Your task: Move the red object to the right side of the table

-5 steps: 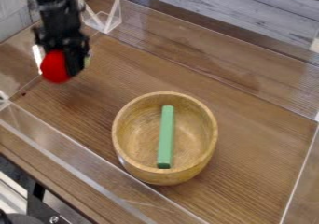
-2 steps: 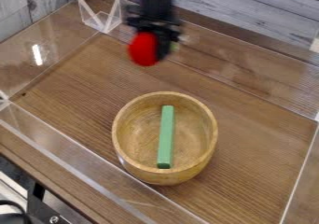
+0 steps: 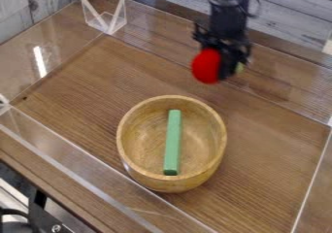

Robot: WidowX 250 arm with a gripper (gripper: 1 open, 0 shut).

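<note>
**Red object held in claw, above far-right part of surface**

The red object point(image 3: 209, 66) is seen clamped in the claw point(image 3: 215, 64), jaws partly closed around it, black fingers point(image 3: 235, 60) visible at its sides. The claw is pointed straight down from the black arm point(image 3: 228, 9). Whether the object is touching the surface point(image 3: 78, 91) or is just above it cannot be told; it sits right of centre, toward the far side. The object is blurred, so a leafy top cannot be made out.

A round wooden bowl point(image 3: 134, 149) is seen near the front, well apart from the claw, with a green rectangular block point(image 3: 173, 140) lying inside it, lengthwise front to back. Clear acrylic walls point(image 3: 52, 38) are seen along the edges; a small clear bracket point(image 3: 104, 16) is stood at the far-left corner.
</note>
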